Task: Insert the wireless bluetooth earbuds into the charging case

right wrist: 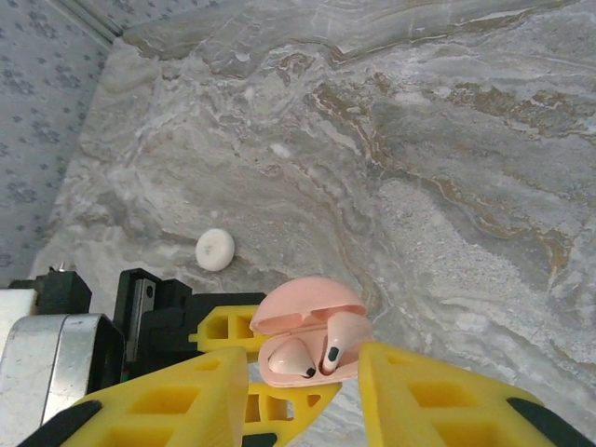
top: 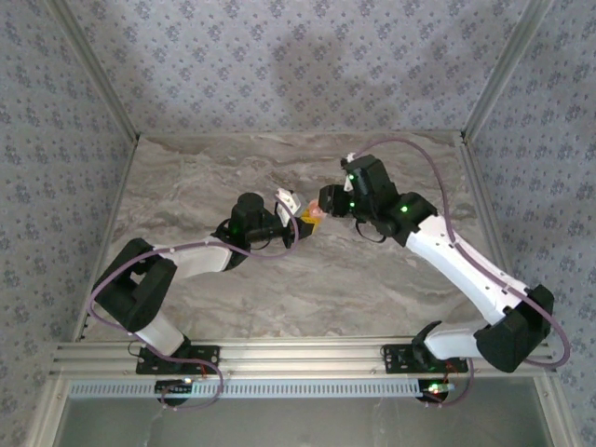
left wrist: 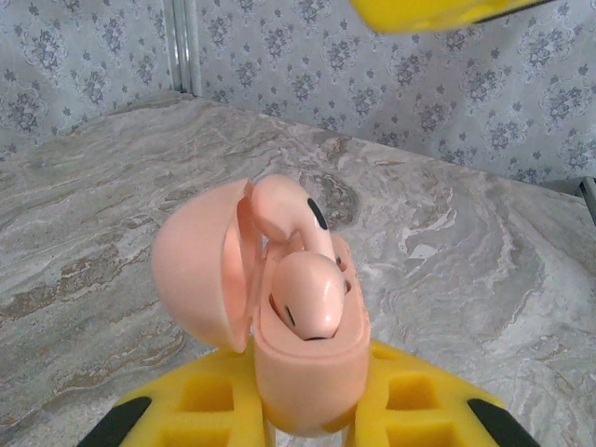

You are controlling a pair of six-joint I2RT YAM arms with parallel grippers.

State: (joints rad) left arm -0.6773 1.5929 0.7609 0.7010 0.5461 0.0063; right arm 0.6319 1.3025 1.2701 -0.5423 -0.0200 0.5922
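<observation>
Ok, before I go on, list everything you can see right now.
charging case: one, pink, mid-table, lid open
earbuds: two, pink, in the case; one seated, the other standing higher
disc: one, small, white, round, on the table, apart from the case
table: one, grey marble pattern
walls: grey-blue, patterned, around the table
left hand: yellow fingers shut on the charging case
right hand: yellow fingers apart, above the case, holding nothing
</observation>
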